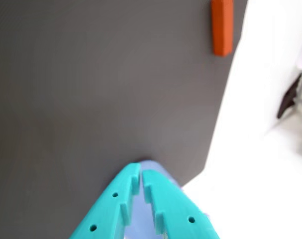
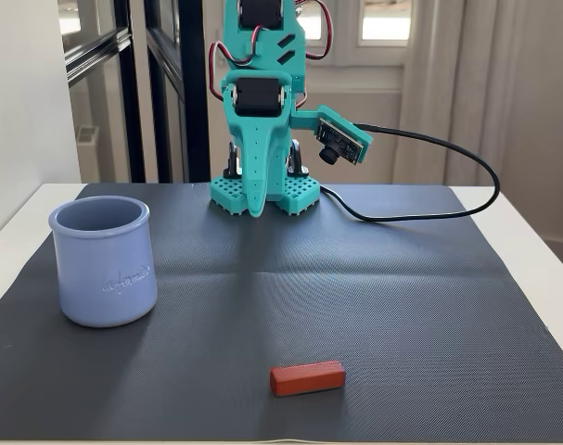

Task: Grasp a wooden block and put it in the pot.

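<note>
Where the teal arm is folded at the rear of the dark mat, the end effector is seen pointing down, tip just above the mat. Fingers are recorded as drawn together, only a thin slit left between them, nothing held. Wooden block: lying flat on the mat near its front edge, well apart from the end effector. Pot: upright on the mat at the left of the fixed view. White bench: visible around the mat.
</note>
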